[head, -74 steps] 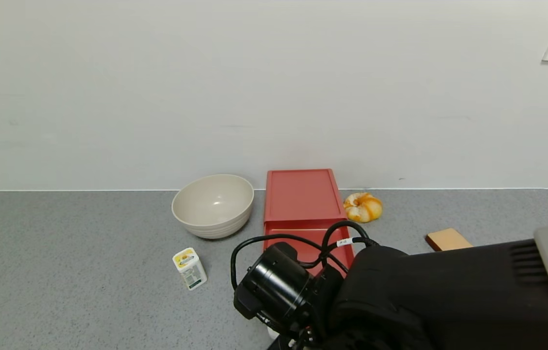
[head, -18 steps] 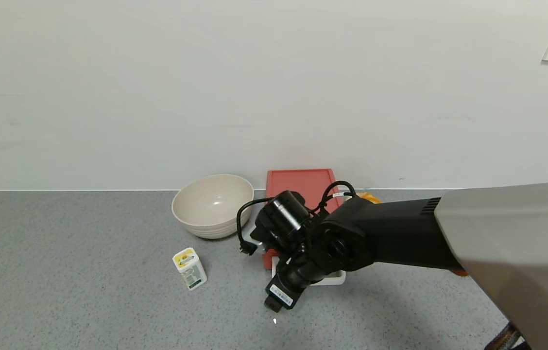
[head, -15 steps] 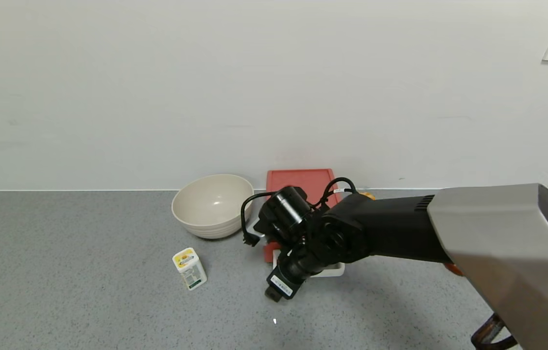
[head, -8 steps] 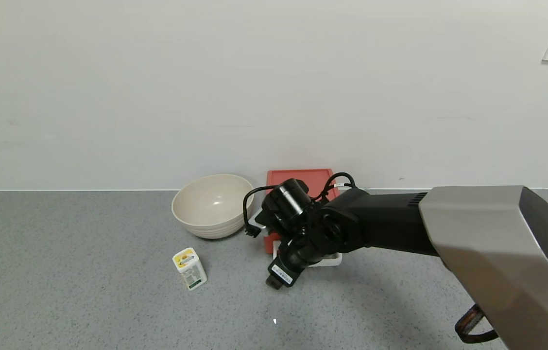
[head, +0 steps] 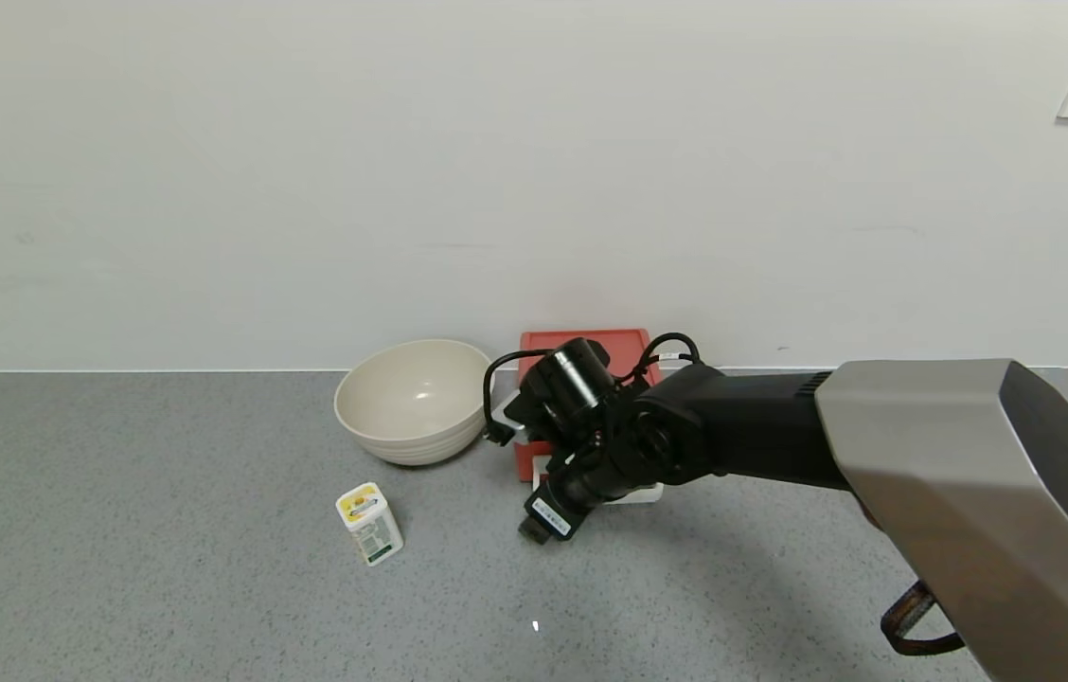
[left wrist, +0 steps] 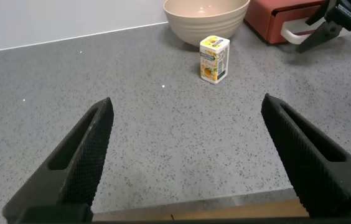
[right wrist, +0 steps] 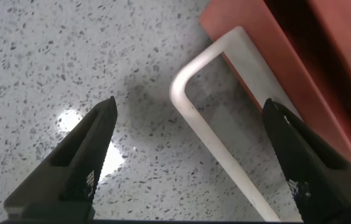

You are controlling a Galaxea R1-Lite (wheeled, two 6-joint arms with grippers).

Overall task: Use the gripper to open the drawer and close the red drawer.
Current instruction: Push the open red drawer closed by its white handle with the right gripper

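The red drawer (head: 583, 343) sits on the grey speckled table (head: 165, 559) against the white wall, just beside a beige bowl (head: 415, 400) on its left, with most of its top hidden in the head view behind the right arm. Its white loop handle (right wrist: 222, 130) projects from the front edge over the table, and the right wrist view shows the tray front close to the box, with a dark gap between them. The right end effector (head: 542, 524) reaches in from the robot's right and hangs low over the table at the handle's front left corner; in its own wrist view the two black fingers (right wrist: 79, 165) stand wide apart, one over bare table and the other over the drawer's front, with the handle's corner between them and nothing gripped. A small white bottle with a yellow label (head: 369, 523) stands upright on the table, in front of the bowl and well apart from the drawer. The left end effector (left wrist: 191, 155) hovers over bare table nearer the robot, its fingers spread wide and empty, with the bottle, the bowl and the drawer farther off in its view.
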